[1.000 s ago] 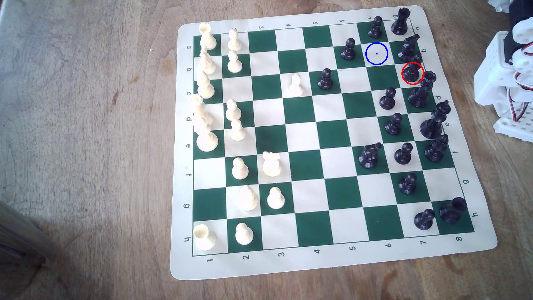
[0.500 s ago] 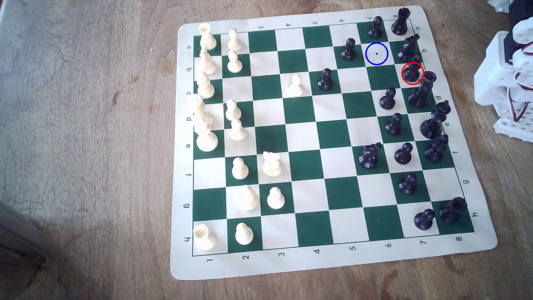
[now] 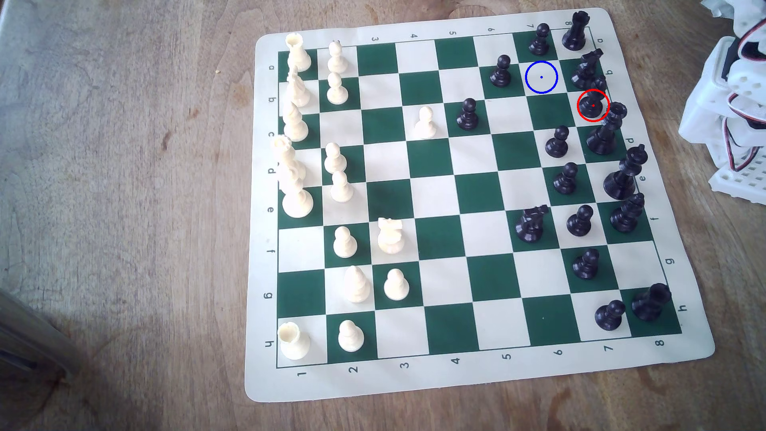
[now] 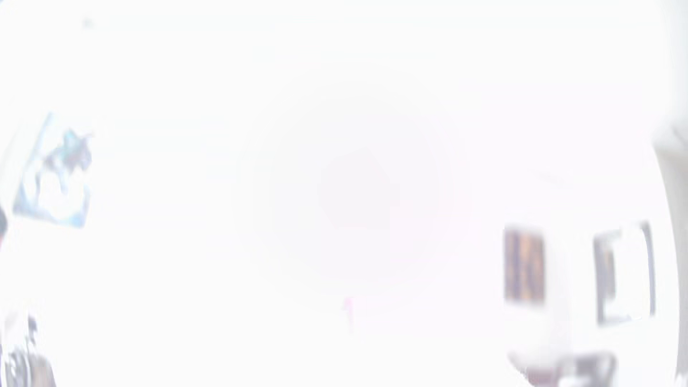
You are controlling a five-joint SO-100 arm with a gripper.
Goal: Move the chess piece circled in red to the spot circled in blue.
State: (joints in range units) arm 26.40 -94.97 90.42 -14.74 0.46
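Note:
The chess piece, a black bishop (image 3: pixel 592 101), stands upright inside the red ring on a cream square near the board's far right corner in the exterior view. The spot (image 3: pixel 541 77), a cream square with a blue ring and centre dot, lies one column to the exterior view's left and one row farther back, and is bare. The white arm (image 3: pixel 729 103) sits folded off the board at the exterior view's right edge, apart from the bishop. The wrist view is washed out to white and blurred.
A black knight (image 3: pixel 585 68) crowds the bishop from behind and a tall black piece (image 3: pixel 605 130) from the front. Black pawns (image 3: pixel 500 71) (image 3: pixel 539 39) flank the blue-ringed square. White pieces line the exterior view's left side of the green-and-cream board (image 3: pixel 431 381).
The white arm at the exterior view's right edge has changed its pose, with its upper links shifted. No chess piece has moved.

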